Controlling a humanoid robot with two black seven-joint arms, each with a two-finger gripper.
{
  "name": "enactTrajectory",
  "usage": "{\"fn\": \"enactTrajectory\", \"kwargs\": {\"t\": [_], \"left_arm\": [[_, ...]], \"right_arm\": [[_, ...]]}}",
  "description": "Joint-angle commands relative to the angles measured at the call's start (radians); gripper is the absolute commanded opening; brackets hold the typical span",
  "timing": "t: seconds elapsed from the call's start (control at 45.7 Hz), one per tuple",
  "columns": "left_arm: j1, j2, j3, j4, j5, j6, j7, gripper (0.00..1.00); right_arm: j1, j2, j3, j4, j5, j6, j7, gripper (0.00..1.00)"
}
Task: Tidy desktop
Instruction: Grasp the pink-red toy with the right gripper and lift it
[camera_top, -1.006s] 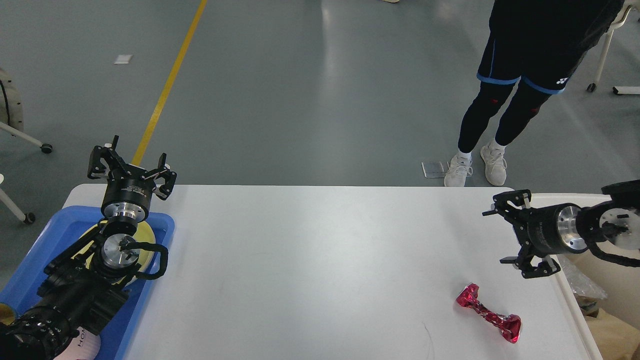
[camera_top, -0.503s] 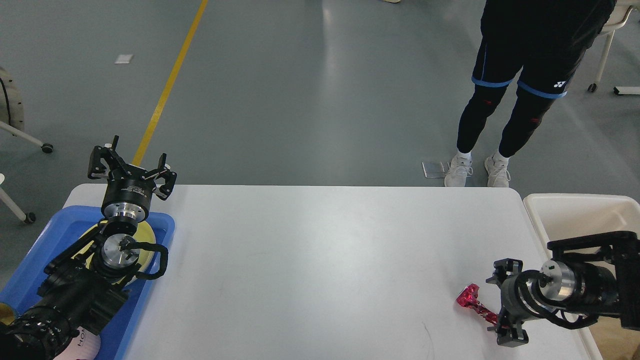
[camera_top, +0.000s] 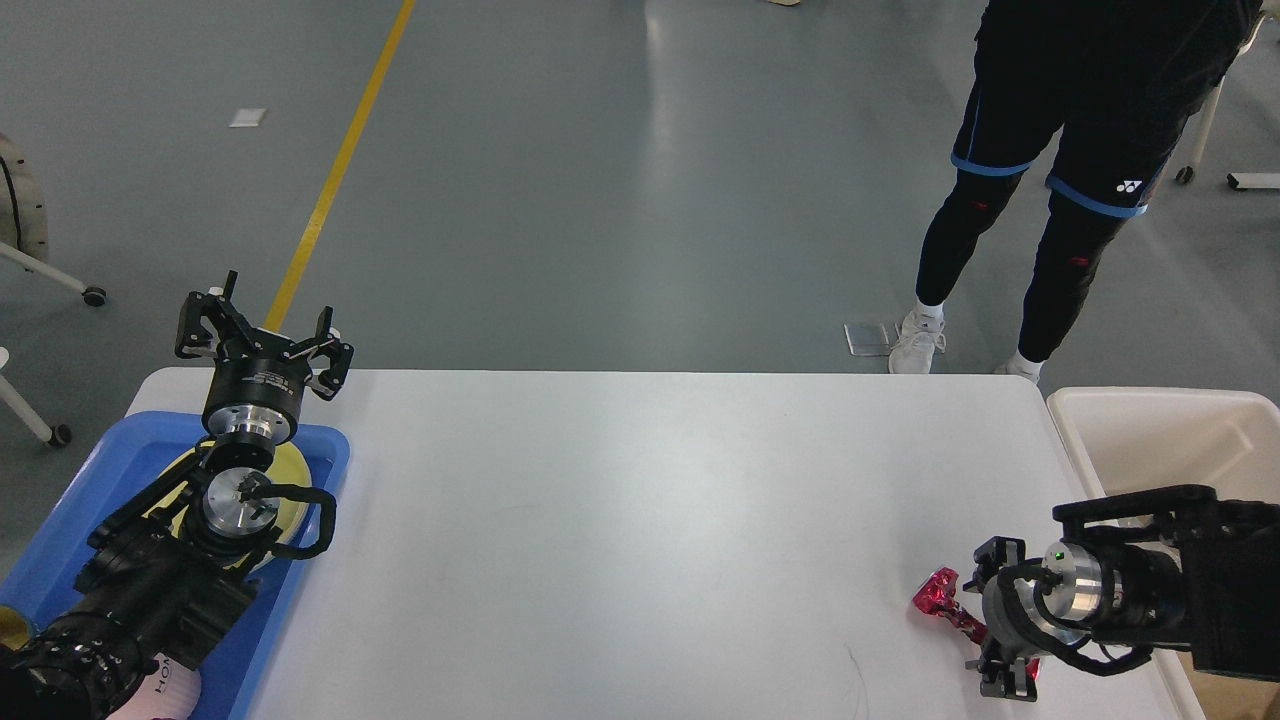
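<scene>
Looking along the near edge of the large white rectangular table (camera_top: 640, 520), you find the right end effector (camera_top: 995, 630) low at the near right corner, its fingers down around the crumpled red foil wrapper (camera_top: 938, 595) that lies on the surface; you cannot tell whether they have clenched on it, since the wrist blocks much of the wrapper and only its left part and a bit of its right end show. Just right of that arm, off the table edge, you see the cream plastic bin (camera_top: 1165, 430), with the arm's black housing across its near part. On your left, the blue plastic tray (camera_top: 95, 470) sits at the near left side of the table, holding a pale yellow round plate (camera_top: 290, 465) partly covered by the left arm. Farther back, the left end effector (camera_top: 262, 325) hangs above the far left corner, fingers spread apart and gripping nothing. The table fills the lower half of your view, its middle bare white. Beyond its far edge on the grey floor, a person in black leggings and white trainers (camera_top: 1040, 180) stands at the right, and a yellow floor line (camera_top: 340, 160) runs away at the left.
</scene>
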Motion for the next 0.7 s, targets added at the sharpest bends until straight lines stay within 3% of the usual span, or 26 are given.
{"fn": "enactTrajectory", "kwargs": {"t": [0.0,0.044,0.066,0.087,0.109,0.678], "left_arm": [[0.000,0.000,0.001,0.000,-0.001,-0.002,0.000,1.00],[0.000,0.000,-0.001,0.000,-0.001,-0.002,0.000,1.00],[0.000,-0.001,-0.001,0.000,0.001,0.000,0.000,1.00],[0.000,0.000,0.001,0.000,-0.001,0.000,0.000,1.00],[0.000,-0.001,-0.001,0.000,-0.001,0.000,0.000,1.00],[0.000,-0.001,0.001,0.000,-0.001,0.000,0.000,1.00]], "right_arm": [[-0.011,0.016,0.015,-0.018,-0.010,-0.012,0.007,0.31],[-0.009,0.019,0.016,-0.018,-0.021,-0.012,0.007,0.28],[-0.009,0.021,0.016,-0.015,-0.028,-0.010,0.007,0.21],[-0.009,0.021,0.018,-0.012,-0.038,-0.010,0.009,0.05],[-0.009,0.022,0.018,-0.011,-0.042,-0.012,0.009,0.00],[0.030,0.027,0.007,0.018,-0.079,-0.019,0.009,0.00]]}}
